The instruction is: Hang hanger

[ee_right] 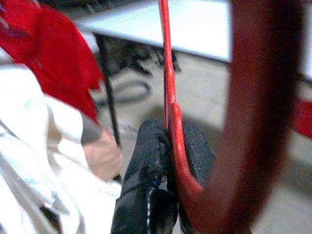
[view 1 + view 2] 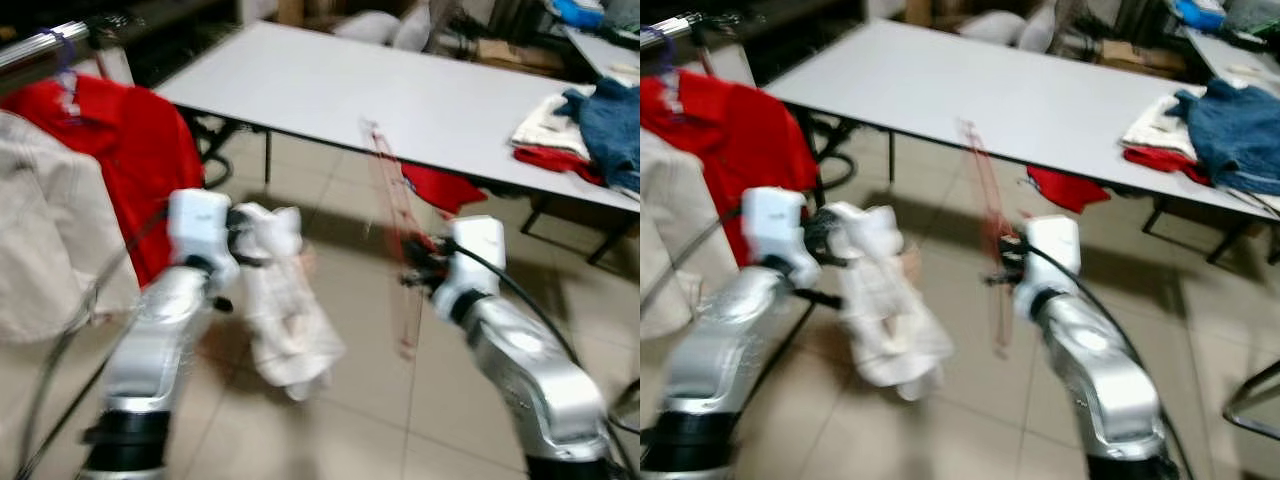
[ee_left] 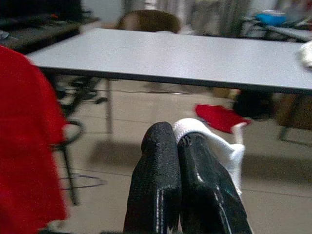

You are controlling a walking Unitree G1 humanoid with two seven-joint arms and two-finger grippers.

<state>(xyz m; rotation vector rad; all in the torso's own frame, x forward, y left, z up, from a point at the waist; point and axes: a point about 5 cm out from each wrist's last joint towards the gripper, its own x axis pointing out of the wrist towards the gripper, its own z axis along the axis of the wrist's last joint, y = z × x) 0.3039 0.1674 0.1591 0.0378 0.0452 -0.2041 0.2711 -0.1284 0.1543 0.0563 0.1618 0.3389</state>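
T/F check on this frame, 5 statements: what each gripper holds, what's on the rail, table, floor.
1. The right gripper is shut on the red hanger. True.
2. The left gripper is open with nothing in it. False: it is shut on a white garment that hangs below it.
3. A red garment hangs from the rail on the robot's left. True.
4. The red hanger already hangs on the rail. False: it is in the right gripper, away from the rail.
5. The white table bears no clothes. False: a blue garment and other clothes lie at its right end.
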